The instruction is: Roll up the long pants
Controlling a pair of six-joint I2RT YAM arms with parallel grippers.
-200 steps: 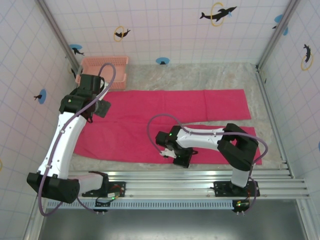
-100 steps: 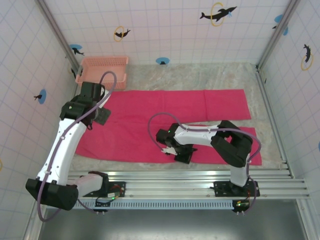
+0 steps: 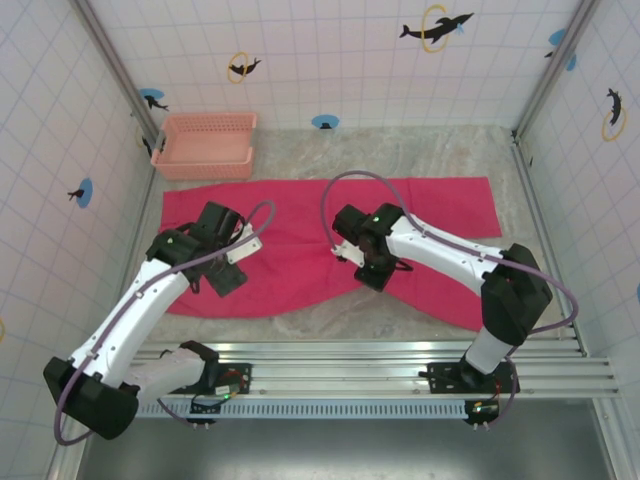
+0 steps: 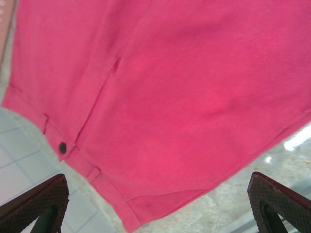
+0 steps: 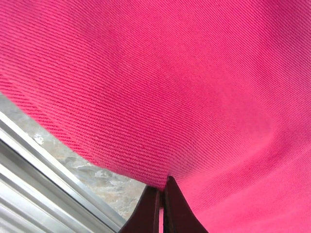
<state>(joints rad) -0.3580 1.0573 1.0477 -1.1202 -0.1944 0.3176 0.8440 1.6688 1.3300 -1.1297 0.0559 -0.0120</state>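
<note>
pants (image 3: pixel 300 215) lie spread across the bench (image 3: pixel 420 160), waist end at left, legs running right. basket (image 3: pixel 205 165) sits just beyond the waist end, apart from the cloth.

step in hand (judgement): fold the near leg over the far one to narrow the cloth before rolling.
- left gripper (image 3: pixel 226 272): fingers wide apart, holding nothing, over the waist end. left wrist view has the waistband (image 4: pixel 92 172) and its button (image 4: pixel 62 147) below and between the fingers. best use: press down or pinch the near waist corner so this end does not drag when the other side pulls.
- right gripper (image 3: pixel 375 272): fingers together, pinched on the near edge of the pants about mid-length. right wrist view shows the hem caught at the fingertips, with cloth draped away above the bench and rail (image 5: pixel 39 194). carry the edge low and straight toward the far leg, then line up hem to hem before letting go. only a thin bite of cloth is held, so a fast pull could slip it.
- risk: the edge sags on either side of the pinch, so the fold may land crooked.

pose:
- left arm: reaches forward and right from its base, wrist tipped down over the waist.
- right arm: stretched up-left from its base, elbow near the right edge, wrist over the middle of the pants.
</note>
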